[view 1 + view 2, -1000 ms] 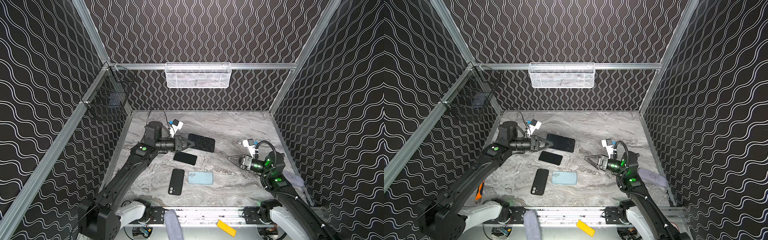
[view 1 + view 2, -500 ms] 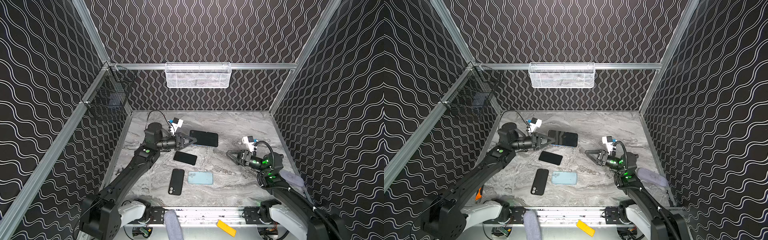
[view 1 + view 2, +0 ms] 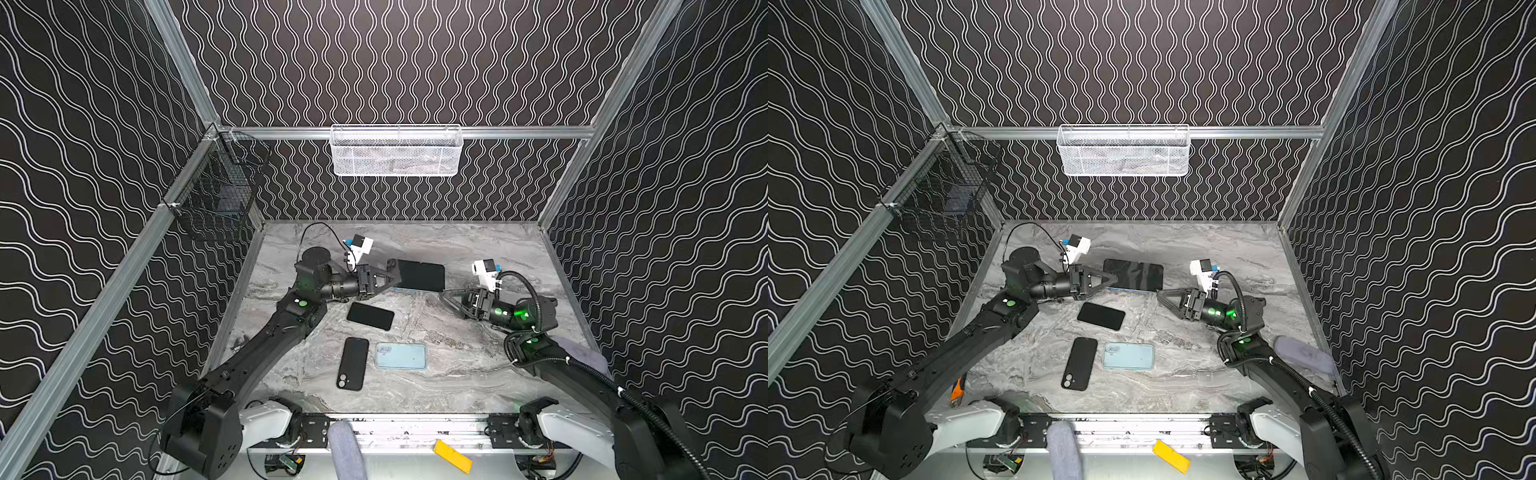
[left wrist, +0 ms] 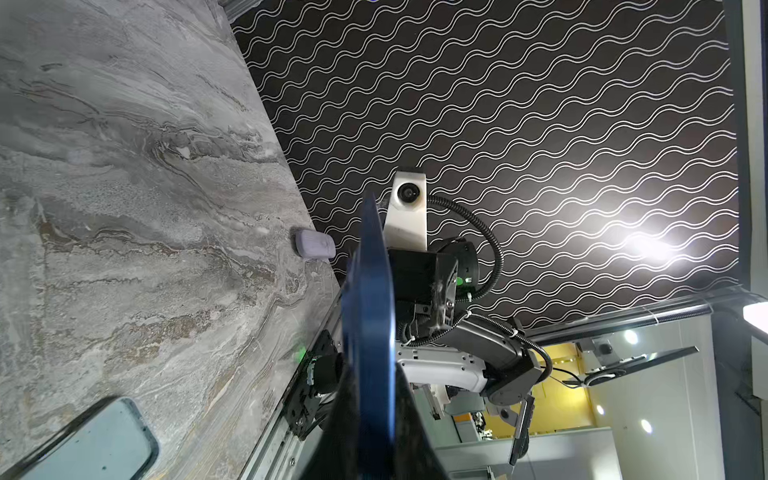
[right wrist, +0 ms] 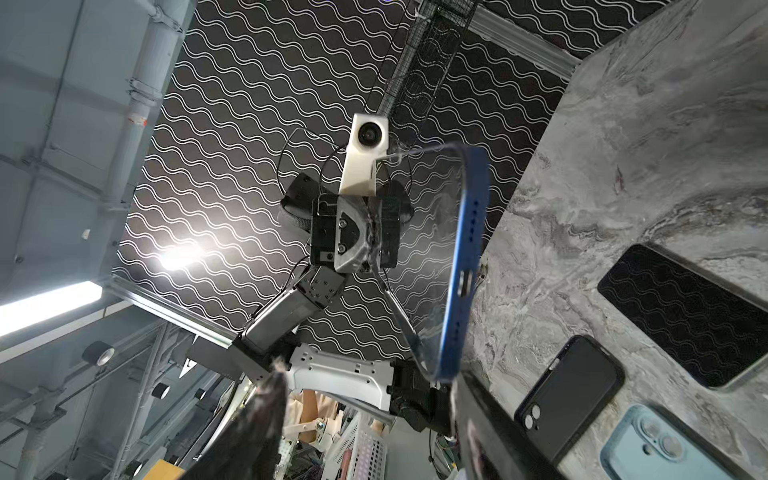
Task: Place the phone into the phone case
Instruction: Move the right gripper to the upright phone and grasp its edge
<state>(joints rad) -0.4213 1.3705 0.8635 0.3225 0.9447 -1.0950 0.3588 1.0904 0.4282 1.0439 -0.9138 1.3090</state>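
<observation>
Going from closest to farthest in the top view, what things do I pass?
Yellow piece → blue case → flat phone → held phone → white basket.

Top views high at front, down over whole table (image 3: 436,245); wrist views close-in, face-to-face across blue phone (image 5: 465,266).
</observation>
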